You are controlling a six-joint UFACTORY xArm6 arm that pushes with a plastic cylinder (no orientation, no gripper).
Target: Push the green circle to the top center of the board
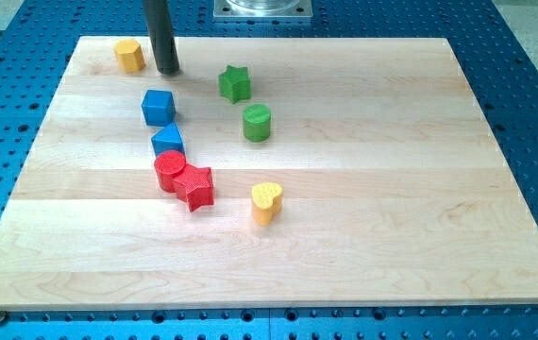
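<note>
The green circle sits left of the board's middle, just below the green star. My tip is only a bare rod that holds nothing, well apart at the circle's upper left, beside the yellow block. I judge it should travel around to the circle's lower-left side, then push up and slightly right, avoiding the star.

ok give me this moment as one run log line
tip top left, beside yellow block | green circle untouched, below green star | circle not yet at top center | tip apart from circle
</note>
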